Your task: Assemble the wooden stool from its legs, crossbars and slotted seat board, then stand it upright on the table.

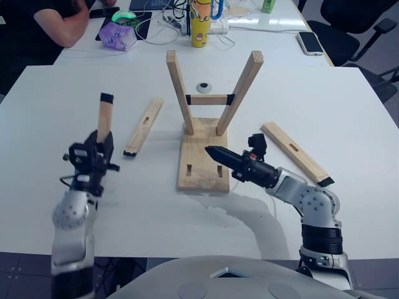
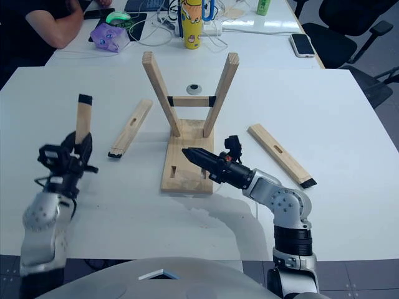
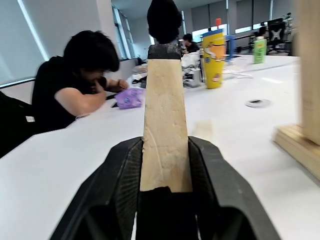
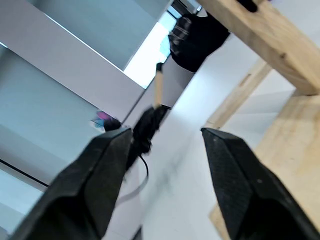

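Left gripper: your left gripper [image 1: 98,149] is sitting at the lower left of the frame, and it's clamping a pale wooden crossbar with black ends [image 1: 105,118] by its lower end; the crossbar is standing nearly upright.
Right gripper: your right gripper [image 1: 213,153] is hovering over the near right part of the board, centre of the frame, fingers [image 4: 100,170] spread apart and holding nothing.
Seat: the flat slotted wooden seat board [image 1: 196,156] is lying in the middle of the white table [image 1: 349,118], with two open slots showing near its lower edge.
Fitted parts: two splayed wooden legs [image 1: 179,90] are standing up from the board's far end, leaning apart, and a short wooden crossbar with black ends [image 1: 211,99] is bridging them partway up.
Loose parts: one slotted wooden leg [image 1: 144,126] is lying flat just left of the board, between it and your left gripper; another slotted wooden leg [image 1: 296,152] is lying flat on the right, beyond your right arm.
Behind the stool: a small round black-and-white disc [image 1: 204,87] is resting on the table between the two fitted legs as you see it.
Far table: a yellow cup [image 1: 200,25], a purple pouch [image 1: 117,36] and a phone [image 1: 310,43] are lining the top of the frame.
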Robot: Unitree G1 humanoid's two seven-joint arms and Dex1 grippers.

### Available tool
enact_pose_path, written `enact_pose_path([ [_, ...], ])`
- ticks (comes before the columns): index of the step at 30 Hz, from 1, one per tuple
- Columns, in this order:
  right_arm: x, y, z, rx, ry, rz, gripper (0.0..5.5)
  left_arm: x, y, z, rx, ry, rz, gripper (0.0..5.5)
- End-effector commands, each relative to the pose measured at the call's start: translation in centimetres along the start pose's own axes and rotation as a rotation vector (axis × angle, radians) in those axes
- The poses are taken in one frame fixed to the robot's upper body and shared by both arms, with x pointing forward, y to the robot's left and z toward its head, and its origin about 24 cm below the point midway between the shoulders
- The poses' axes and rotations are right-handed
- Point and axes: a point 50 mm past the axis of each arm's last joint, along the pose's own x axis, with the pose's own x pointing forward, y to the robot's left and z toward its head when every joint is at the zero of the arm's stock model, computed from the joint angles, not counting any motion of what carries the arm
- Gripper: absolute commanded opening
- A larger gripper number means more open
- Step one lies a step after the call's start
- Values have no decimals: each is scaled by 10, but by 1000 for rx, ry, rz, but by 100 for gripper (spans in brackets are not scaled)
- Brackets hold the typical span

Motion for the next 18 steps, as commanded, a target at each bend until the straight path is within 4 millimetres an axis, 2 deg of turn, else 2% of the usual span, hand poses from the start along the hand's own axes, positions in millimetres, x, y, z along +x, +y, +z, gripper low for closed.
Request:
enact_pose_path([
  [1,2,3,2,26,-16,1,346,-3,-24,11,94,-63,-160,133],
  [5,10,2,3,-16,-3,-18,395,11,-39,16,136,-116,-238,133],
  [11,23,-6,14,-90,-74,-78,395,25,-58,23,125,-171,-314,133],
  [14,29,-12,13,-105,-91,-105,433,28,-65,24,111,-183,-340,133],
  [18,38,-8,13,-80,-124,-52,499,32,-76,25,73,-187,-391,133],
])
